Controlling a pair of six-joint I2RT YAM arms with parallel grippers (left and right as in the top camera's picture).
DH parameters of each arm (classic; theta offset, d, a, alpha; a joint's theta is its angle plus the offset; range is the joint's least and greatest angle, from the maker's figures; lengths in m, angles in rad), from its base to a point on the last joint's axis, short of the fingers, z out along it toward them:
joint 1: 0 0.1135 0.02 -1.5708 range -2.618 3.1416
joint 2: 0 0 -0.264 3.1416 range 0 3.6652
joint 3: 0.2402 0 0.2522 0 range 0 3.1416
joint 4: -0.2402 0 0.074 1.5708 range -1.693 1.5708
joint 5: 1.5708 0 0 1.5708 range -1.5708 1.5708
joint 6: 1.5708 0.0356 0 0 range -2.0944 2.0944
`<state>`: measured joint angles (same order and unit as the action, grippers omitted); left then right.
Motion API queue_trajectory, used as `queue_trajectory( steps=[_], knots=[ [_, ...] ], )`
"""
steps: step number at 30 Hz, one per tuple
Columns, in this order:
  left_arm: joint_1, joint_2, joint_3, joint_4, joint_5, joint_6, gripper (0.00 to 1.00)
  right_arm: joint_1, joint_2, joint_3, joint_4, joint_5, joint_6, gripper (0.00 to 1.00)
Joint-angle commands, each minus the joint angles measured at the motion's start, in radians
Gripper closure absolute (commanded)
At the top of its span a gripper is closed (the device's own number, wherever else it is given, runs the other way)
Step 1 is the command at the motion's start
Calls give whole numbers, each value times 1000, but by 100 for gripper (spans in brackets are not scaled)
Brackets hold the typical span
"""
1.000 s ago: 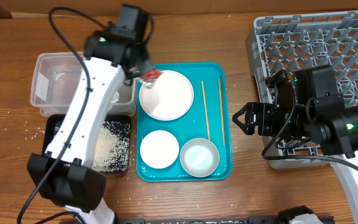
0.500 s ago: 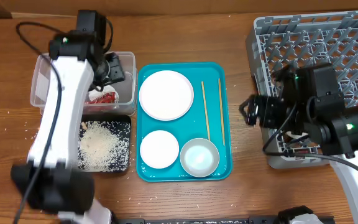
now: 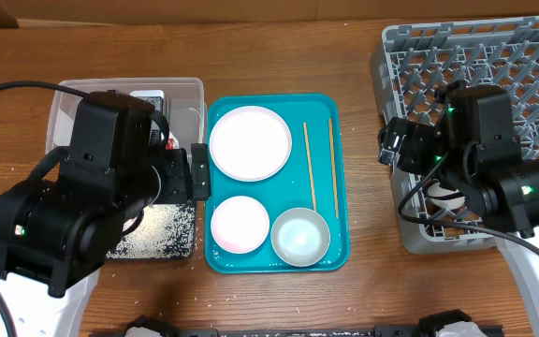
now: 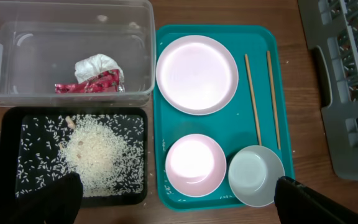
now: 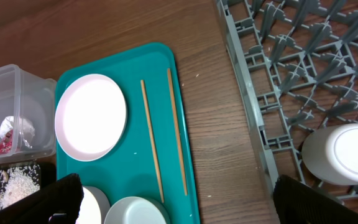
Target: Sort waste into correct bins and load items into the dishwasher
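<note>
Left end effector (image 4: 176, 190) spread wide, empty, left of small plate (image 4: 196, 163) on teal tray (image 4: 166, 93). Right end effector (image 5: 176, 190) wide, empty, near dish rack. Wrapper (image 4: 89, 84) in clear tub (image 4: 17, 96), far left. Risk: thin flat chopsticks likely slip from pinch; plate may skid.

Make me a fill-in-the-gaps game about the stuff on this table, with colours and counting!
1. The shiny red wrapper and the crumpled white tissue lie in the ____ plastic tub.
2. The loose pale rice crumbs are heaped in the ____ rectangular tray.
3. On the teal serving tray lie ____ thin wooden chopsticks.
4. A round white bowl sits in the ____ plastic dish rack.
Missing words: clear, black, two, grey.
</note>
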<state>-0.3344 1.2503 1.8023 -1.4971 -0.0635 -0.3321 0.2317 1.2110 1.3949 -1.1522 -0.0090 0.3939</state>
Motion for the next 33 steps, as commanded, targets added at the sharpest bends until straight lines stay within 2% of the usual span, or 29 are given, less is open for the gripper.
queue_trajectory(
  steps=[1,5,8,11,15,26,29,33],
  knots=[
    [-9,14,0,2,12,21,0,5,-5,19,3,16,11,0],
    [-13,-32,-2,5,-35,40,0,5,-5,19,3,16,11,0],
    [-12,-123,-72,167,-116,72,0,5,-5,19,3,16,11,0],
    [42,-306,-308,452,-65,185,0,5,-5,19,3,16,11,0],
    [121,-565,-663,689,-19,192,0,5,-5,19,3,16,11,0],
    [190,-1130,-1399,1120,88,228,0,5,-5,19,3,16,11,0],
    [191,-1236,-1569,1197,111,227,0,5,-5,19,3,16,11,0],
    [192,-1247,-1704,1309,116,227,0,5,-5,19,3,16,11,0]
  ],
)
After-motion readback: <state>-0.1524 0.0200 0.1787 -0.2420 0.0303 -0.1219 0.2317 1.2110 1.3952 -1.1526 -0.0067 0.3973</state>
